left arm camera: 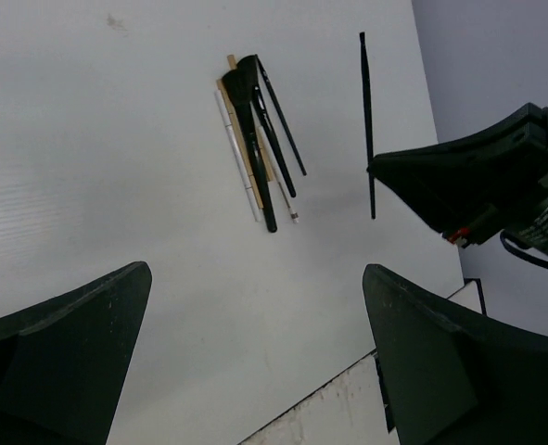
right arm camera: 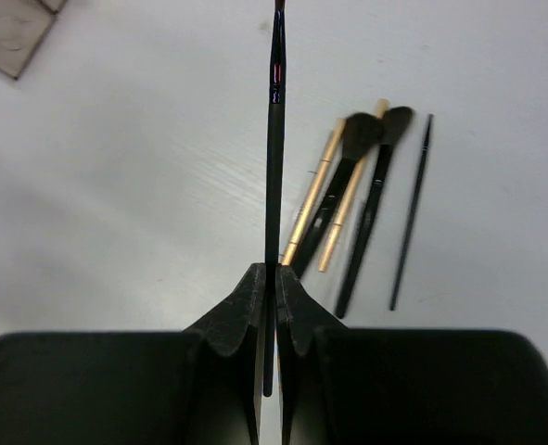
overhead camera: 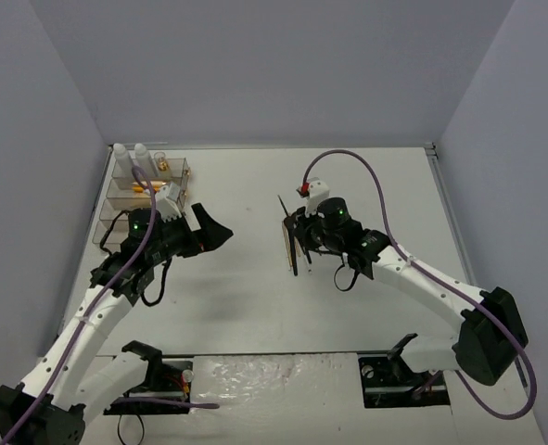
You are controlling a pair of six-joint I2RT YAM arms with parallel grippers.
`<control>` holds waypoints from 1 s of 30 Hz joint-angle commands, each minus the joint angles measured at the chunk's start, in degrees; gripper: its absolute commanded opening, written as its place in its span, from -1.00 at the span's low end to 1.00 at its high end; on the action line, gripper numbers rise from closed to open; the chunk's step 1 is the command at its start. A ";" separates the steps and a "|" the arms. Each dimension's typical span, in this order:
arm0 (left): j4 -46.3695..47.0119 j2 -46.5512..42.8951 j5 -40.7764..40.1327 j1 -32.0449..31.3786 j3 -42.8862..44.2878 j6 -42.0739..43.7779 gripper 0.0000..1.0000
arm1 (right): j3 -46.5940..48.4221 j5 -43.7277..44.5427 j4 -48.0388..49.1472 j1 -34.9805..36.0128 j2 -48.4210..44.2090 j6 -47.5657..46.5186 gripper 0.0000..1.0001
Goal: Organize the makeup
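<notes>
Pinching one slim black brush (right arm camera: 275, 167) near its end, right claw (right arm camera: 274, 273) is closed, beside the brush pile (right arm camera: 359, 134) on the tabletop (right arm camera: 116, 185). Light, stiff, slippery: likely pivots; mid-handle should hold better. Empty left claw (left arm camera: 257, 278) gapes wide.

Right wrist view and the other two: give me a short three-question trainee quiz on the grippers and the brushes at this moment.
1. True or false: the left gripper is shut on a brush.
2. What does the right gripper hold? A) a white bottle B) a slim black brush C) an orange tube
3. Fill in: the other brushes lie bunched together on the ___.

Key:
1. False; its jaws stand open with nothing between them.
2. B; the jaws are shut on its handle.
3. table
</notes>
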 commanded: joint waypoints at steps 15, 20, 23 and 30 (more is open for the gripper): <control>14.33 7.81 -16.81 -16.28 6.17 -5.18 0.39 | -1.99 -5.11 20.30 12.35 -3.83 11.37 -1.00; 16.95 8.74 -18.82 -17.31 5.73 -5.63 0.08 | -2.25 -6.32 22.08 12.94 -2.97 12.31 -1.00; 17.99 8.76 -19.95 -17.59 5.44 -6.10 -0.04 | -2.69 -6.44 23.00 13.04 -2.96 12.77 -1.00; 20.03 9.50 -20.01 -18.21 4.88 -7.17 -0.43 | -3.00 -6.52 23.71 13.21 -2.73 13.25 -1.00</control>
